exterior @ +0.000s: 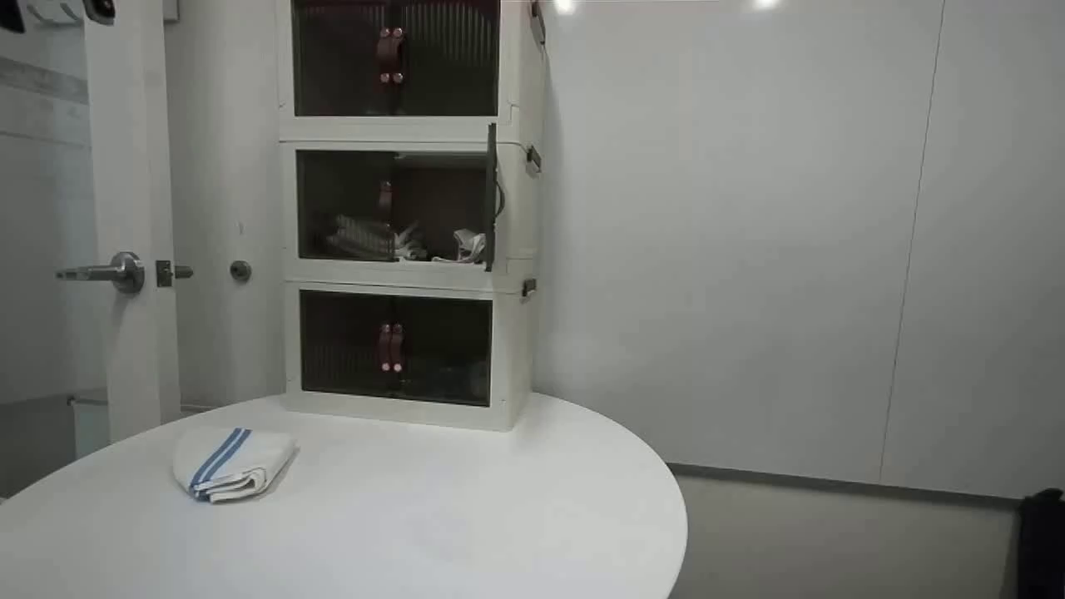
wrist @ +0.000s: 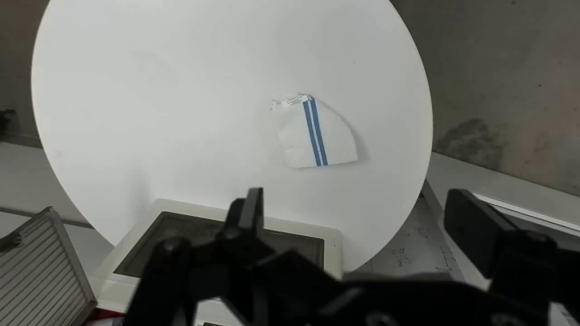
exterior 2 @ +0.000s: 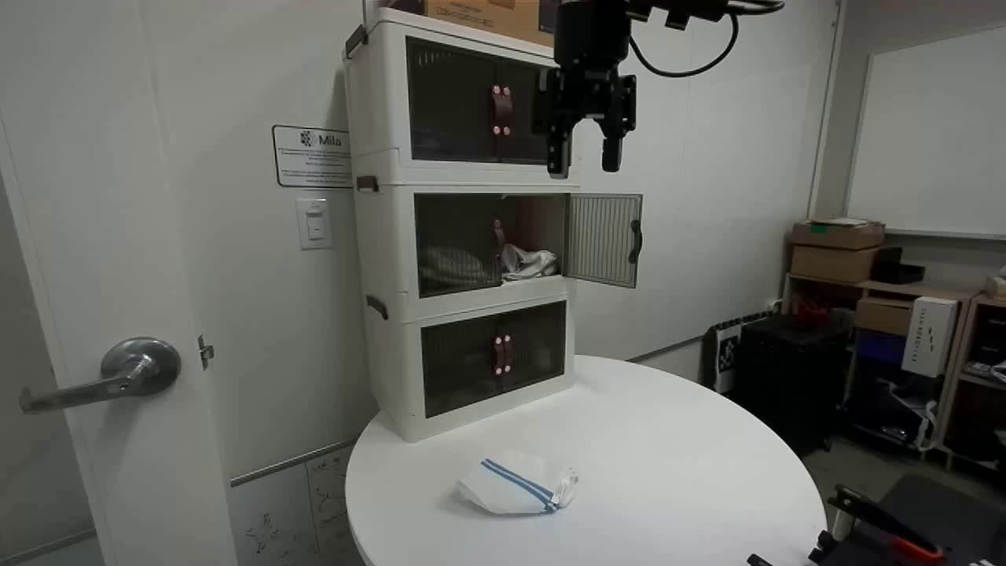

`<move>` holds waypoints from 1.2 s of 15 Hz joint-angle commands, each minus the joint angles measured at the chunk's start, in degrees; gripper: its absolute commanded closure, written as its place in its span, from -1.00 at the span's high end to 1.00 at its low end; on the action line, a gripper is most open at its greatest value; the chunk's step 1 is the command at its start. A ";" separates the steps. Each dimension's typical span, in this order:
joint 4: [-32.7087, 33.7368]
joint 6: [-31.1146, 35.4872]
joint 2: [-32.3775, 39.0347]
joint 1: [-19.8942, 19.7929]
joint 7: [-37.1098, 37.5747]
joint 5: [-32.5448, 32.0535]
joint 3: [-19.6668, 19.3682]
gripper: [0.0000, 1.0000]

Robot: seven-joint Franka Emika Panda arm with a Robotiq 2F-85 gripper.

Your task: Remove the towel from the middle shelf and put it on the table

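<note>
The towel [exterior: 470,245] lies crumpled inside the middle shelf [exterior: 391,270] as white cloth behind the open right door. It also shows in an exterior view [exterior 2: 528,262]; its red stripes are not clear there. In the wrist view a bit of red and white cloth [wrist: 105,317] shows at the bottom edge. The left part of the shelf is behind a dark closed door. My gripper [exterior 2: 585,157] is open and empty, in the air above the table, near the upper compartment's height. Its spread fingers show in the wrist view [wrist: 358,199]. The round white table [exterior: 499,516] stands below.
A folded white cloth with blue stripes [exterior 2: 515,483] lies on the table, also in the wrist view [wrist: 312,133]. The open shelf door [exterior 2: 603,240] juts outward. The upper [exterior: 395,58] and lower [exterior: 395,349] compartments are closed. A room door with handle [exterior 2: 141,369] stands beside the cabinet.
</note>
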 commanded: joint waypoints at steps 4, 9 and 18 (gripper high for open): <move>0.16 -0.13 0.22 1.20 0.45 -0.50 -0.94 1.00; 0.16 -0.12 0.22 1.20 0.45 -0.50 -0.94 1.00; -7.17 8.13 0.62 0.13 1.08 -0.65 -2.81 1.00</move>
